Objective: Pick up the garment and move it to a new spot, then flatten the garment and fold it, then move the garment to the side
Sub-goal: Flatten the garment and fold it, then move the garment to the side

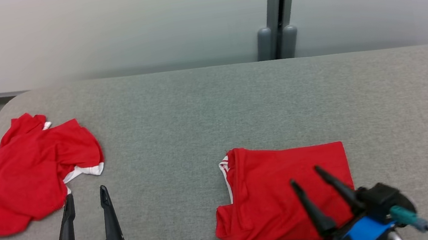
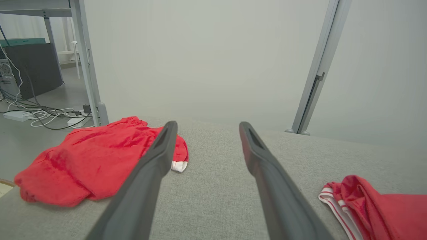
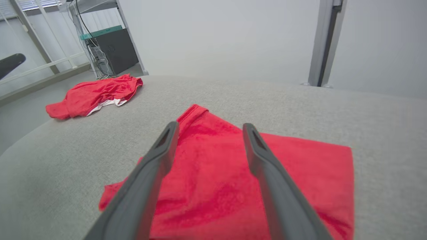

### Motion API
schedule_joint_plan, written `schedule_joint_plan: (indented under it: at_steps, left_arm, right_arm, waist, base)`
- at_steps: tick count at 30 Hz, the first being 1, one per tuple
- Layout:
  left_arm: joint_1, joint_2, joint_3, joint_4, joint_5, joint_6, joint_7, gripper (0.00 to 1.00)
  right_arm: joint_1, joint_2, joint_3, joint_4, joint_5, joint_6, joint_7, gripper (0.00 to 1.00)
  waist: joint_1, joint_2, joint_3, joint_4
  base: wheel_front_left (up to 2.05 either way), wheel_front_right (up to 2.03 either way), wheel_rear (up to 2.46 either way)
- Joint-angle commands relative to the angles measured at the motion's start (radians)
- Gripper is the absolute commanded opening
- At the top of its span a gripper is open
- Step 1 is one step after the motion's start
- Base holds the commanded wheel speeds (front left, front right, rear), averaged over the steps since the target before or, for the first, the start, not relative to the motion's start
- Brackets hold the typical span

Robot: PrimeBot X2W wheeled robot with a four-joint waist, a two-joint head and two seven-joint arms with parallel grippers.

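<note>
Judging folding done: folded red garment [image 1: 287, 193] lies near right, right gripper [image 1: 304, 175] wide, empty over it; left gripper [image 1: 85, 192] wide, empty. Crumpled red garment [image 1: 29, 175] at left, untouched. Side move maybe remaining.

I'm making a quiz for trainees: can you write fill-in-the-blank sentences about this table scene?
1. The folded garment and the crumpled garment are both ____ in colour.
2. The right gripper, open, is above the ____ garment.
3. The left gripper, also open, is nearest the ____ garment.
Missing words: red; folded; crumpled.
</note>
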Motion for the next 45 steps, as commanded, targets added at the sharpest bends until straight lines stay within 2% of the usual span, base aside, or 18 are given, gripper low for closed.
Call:
schedule_joint_plan:
  at_steps: [1,10,20,30,45]
  left_arm:
    - [0.009,-0.001,0.002,-0.005,0.006,-0.002,-0.004,1.0]
    - [0.031,0.0,0.016,-0.009,0.029,-0.008,-0.004,1.0]
    - [0.062,0.018,0.021,0.011,0.046,-0.004,-0.002,1.0]
    - [0.074,0.05,0.024,0.009,0.049,0.005,0.031,1.0]
    - [0.068,0.062,0.015,0.027,0.039,0.019,0.038,1.0]
  right_arm:
    - [0.013,-0.006,-0.016,-0.016,-0.008,0.0,-0.005,1.0]
    - [0.094,-0.002,-0.244,-0.168,-0.054,0.0,0.0,1.0]
    - [0.196,0.036,-0.413,-0.289,-0.085,0.0,0.041,1.0]
    - [0.275,0.064,-0.435,-0.326,-0.101,0.0,0.096,1.0]
    - [0.279,0.07,-0.427,-0.309,-0.102,0.0,0.118,1.0]
  waist:
    - [0.0,0.0,-0.011,-0.013]
    - [0.0,0.0,-0.046,-0.067]
    - [0.0,0.0,-0.071,-0.106]
    - [0.0,0.0,-0.082,-0.11]
    - [0.0,0.0,-0.083,-0.094]
  base:
    - [0.0,0.0,0.0]
    - [0.0,0.0,0.0]
    - [0.0,0.0,0.0]
    - [0.0,0.0,0.0]
    - [0.0,0.0,0.0]
